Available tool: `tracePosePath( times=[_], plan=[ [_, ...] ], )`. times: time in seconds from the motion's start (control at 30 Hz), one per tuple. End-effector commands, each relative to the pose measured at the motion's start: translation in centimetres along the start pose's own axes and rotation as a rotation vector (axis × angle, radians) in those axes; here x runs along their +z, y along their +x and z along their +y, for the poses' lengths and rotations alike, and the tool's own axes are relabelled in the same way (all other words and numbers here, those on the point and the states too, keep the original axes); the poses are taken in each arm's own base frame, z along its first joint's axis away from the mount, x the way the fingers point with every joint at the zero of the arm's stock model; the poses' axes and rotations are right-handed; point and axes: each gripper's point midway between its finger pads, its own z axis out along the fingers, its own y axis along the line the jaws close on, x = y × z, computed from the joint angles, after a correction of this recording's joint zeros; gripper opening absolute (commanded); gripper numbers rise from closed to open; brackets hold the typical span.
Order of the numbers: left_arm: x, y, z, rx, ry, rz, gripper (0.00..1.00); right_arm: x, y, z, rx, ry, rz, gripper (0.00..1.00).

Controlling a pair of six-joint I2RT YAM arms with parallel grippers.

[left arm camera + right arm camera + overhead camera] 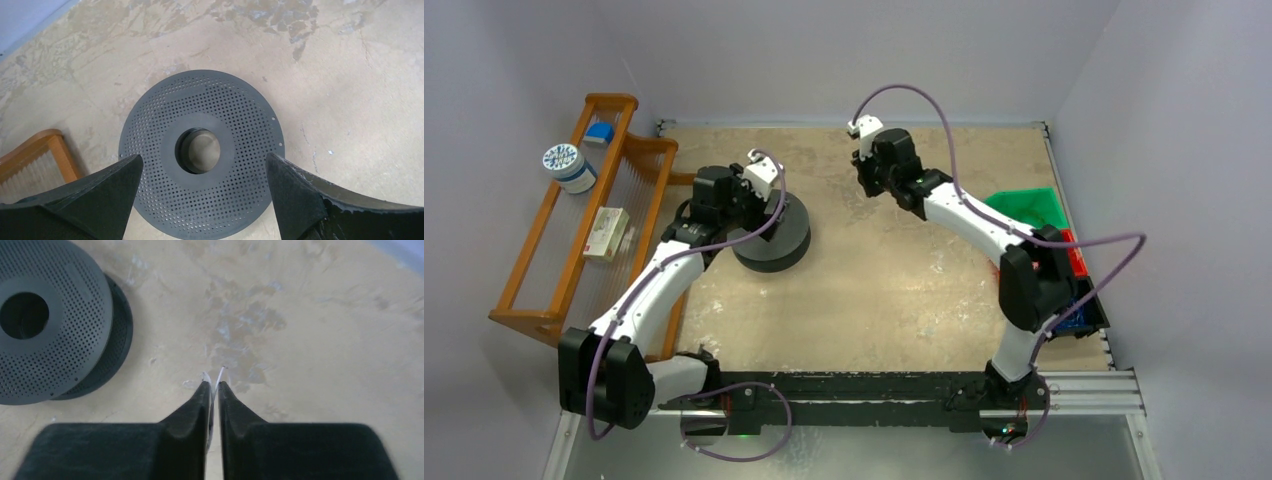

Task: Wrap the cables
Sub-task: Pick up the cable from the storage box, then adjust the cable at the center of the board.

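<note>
Evidently the task stood at an early step: the cable [221,371] was in hand but, as far as could be seen, none of it was on the spool [150,130].

The right pincer [213,385] was all but closed, gripping the cable. Two thin whitish ends stood out just past its tips, and a pale strand ran back through the narrow slit between the jaws. It was held over bare worktop [874,280], well apart from the spool, which lay to the left. The ends were clear of the surface.

The left pincer [203,162] was wide open and gripped nothing. It hung directly above the spool's upper flange, with one finger to each side of the central hole.

Judgement: the next move calls for carrying the pinched end across to the spool and anchoring it there before any turn is laid. The left pincer appears placed to steady the spool. So fine and springy a wire could slip from the tips.

Differences between views:
- Only the right wrist view showed the cable. It could not be made out from above.
- That view also showed the spool's lower flange, which was hidden in the left wrist view.
- Only the overhead view showed how far apart the two arms were
</note>
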Motion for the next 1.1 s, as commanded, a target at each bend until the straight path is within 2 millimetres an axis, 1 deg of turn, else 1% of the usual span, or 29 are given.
tracePosePath(
  times=[0.0,0.03,0.07,0.13,0.17,0.23,0.33,0.4,0.47,0.57,0.67,0.77,0.8,0.87,0.93,1.0,1.03,1.07],
  plan=[
    [0.2,0.1,-1.6,0.017,0.084,-0.006,0.91,0.9,-1.1,1.8,0.026,-0.055,-0.033,0.24],
    [0.2,0.2,-1.8,0.012,0.094,-0.005,0.91,0.9,-0.8,2.0,0.024,-0.068,-0.021,0.35],
    [0.3,0.2,-1.9,0.010,0.105,-0.007,0.91,0.6,-0.7,2.0,0.025,-0.069,-0.013,0.44],
    [0.5,0.1,-2.2,0.003,0.122,-0.008,0.91,-0.3,-0.5,2.3,-0.026,-0.100,-0.005,0.57],
    [0.5,0.1,-2.3,0.000,0.130,-0.009,0.91,-0.9,-0.8,2.0,-0.045,-0.083,-0.013,0.64],
    [0.7,-0.1,-2.5,-0.002,0.141,-0.013,0.92,-2.7,-1.7,1.1,-0.092,-0.047,-0.045,0.75],
    [1.2,-0.4,-2.4,-0.004,0.144,-0.013,0.93,-5.1,-2.1,-0.2,-0.157,0.013,-0.069,0.84],
    [1.6,-0.6,-2.3,-0.008,0.144,-0.006,0.94,-6.6,-1.1,-1.4,-0.203,0.056,-0.040,0.88],
    [2.0,-0.9,-2.3,-0.007,0.148,0.000,0.96,-8.4,-0.1,-3.0,-0.242,0.104,-0.014,0.90],
    [2.7,-1.0,-3.0,-0.001,0.166,0.014,0.96,-11.1,2.4,-5.9,-0.313,0.162,0.044,0.95],
    [3.2,-0.9,-3.9,0.009,0.185,0.022,0.97,-13.9,5.7,-10.3,-0.347,0.262,0.124,0.97],
    [3.6,-0.7,-4.7,0.004,0.192,0.019,0.97,-16.8,8.9,-14.9,-0.275,0.359,0.201,0.95],
    [3.7,-0.8,-4.8,0.004,0.181,0.016,0.97,-17.6,10.1,-16.0,-0.238,0.379,0.228,0.94],
    [4.3,-1.3,-5.3,0.014,0.148,0.012,0.98,-19.2,12.4,-17.2,-0.179,0.417,0.272,0.92],
    [4.8,-2.3,-6.1,0.048,0.129,0.011,0.98,-20.6,14.1,-17.9,-0.142,0.476,0.291,0.92],
    [5.6,-3.9,-7.0,0.078,0.106,0.005,0.98,-21.9,15.7,-18.4,-0.117,0.525,0.307,0.92],
    [6.1,-5.1,-7.5,0.086,0.101,-0.004,0.98,-22.4,16.7,-18.9,-0.100,0.553,0.321,0.91],
    [6.7,-5.8,-8.2,0.086,0.103,0.000,0.98,-23.0,17.2,-19.5,-0.084,0.578,0.329,0.91]
  ],
)
